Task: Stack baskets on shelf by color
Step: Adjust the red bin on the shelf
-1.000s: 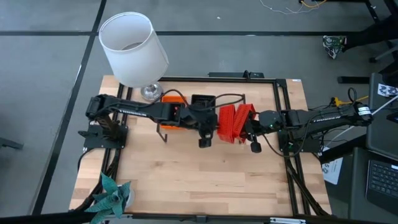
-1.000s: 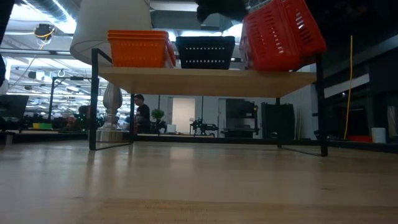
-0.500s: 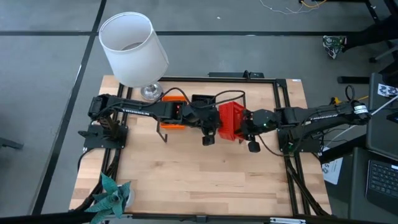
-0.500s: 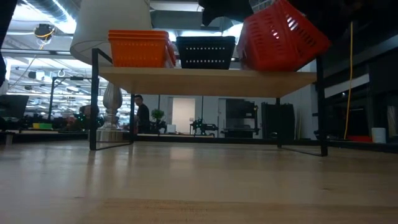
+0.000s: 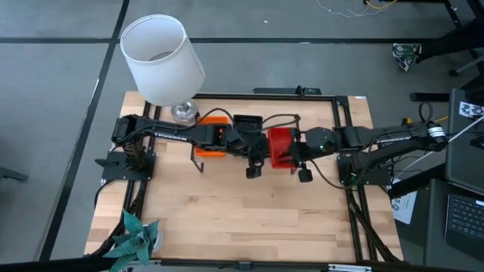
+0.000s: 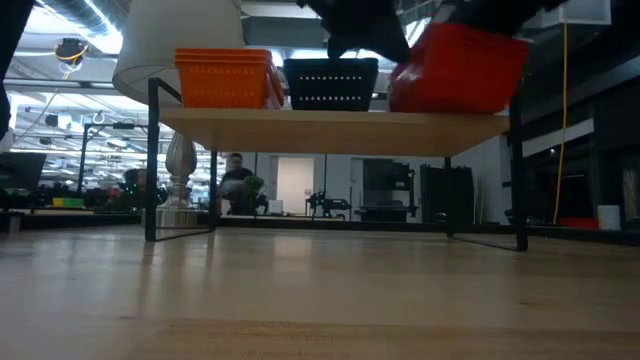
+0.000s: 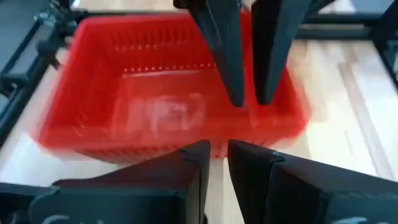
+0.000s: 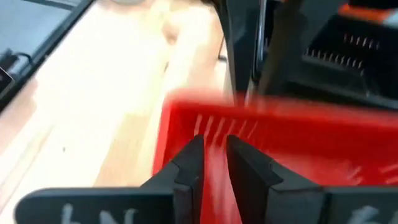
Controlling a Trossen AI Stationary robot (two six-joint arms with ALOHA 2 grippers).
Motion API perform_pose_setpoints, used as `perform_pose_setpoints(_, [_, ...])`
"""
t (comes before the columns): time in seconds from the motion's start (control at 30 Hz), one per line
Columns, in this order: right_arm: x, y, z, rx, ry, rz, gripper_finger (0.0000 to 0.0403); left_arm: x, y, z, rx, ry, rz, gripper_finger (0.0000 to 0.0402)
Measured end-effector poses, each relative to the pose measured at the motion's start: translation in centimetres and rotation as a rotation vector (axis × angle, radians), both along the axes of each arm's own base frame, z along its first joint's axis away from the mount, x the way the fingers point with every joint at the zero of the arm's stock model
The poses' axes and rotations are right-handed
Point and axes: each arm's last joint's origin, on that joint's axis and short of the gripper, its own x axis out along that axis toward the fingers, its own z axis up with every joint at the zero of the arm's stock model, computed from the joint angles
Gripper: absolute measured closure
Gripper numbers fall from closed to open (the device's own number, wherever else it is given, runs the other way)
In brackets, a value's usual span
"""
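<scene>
A red basket (image 5: 281,147) sits about level on the right end of the shelf (image 6: 330,130), next to a black basket (image 6: 330,83) and stacked orange baskets (image 6: 222,78). My right gripper (image 5: 296,155) is at the red basket's right side, shut on it. My left gripper (image 5: 261,153) is at the basket's left long wall. Its fingers are almost closed, with only a narrow gap showing in the left wrist view (image 7: 217,148). How many red baskets are stacked here cannot be told. My left gripper's nearly shut fingertips (image 7: 202,149) stand against the outer face of the red basket's left long wall (image 7: 161,146). I cannot tell whether they touch it. My right gripper has red plastic of the basket between its two fingers (image 8: 214,165), at the basket's right side. Blur and the fingers hide which part. The fingers slant down from the table's right. The basket's bottom (image 6: 450,108) rests on the shelf.
A lamp with a white shade (image 5: 161,59) stands at the far left of the table, behind the shelf. A green artificial plant (image 5: 136,238) sits at the near left corner. Open tabletop (image 5: 242,219) lies toward the near edge. A person (image 6: 235,185) is in the room behind.
The red basket was tipped steeply on edge over the shelf's right end and has swung down to lie about level on the shelf. My right gripper has moved toward the table's left with it.
</scene>
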Motion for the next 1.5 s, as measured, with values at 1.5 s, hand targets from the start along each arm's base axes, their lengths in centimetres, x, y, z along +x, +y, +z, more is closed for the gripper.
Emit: perform_pose_setpoints(1.5, [0.4, 3.7, -0.6, -0.002, 0.335, -0.078, 0.0331, -9.9, -6.2, 9.5, 0.193, -0.125, 0.049, 0.0351])
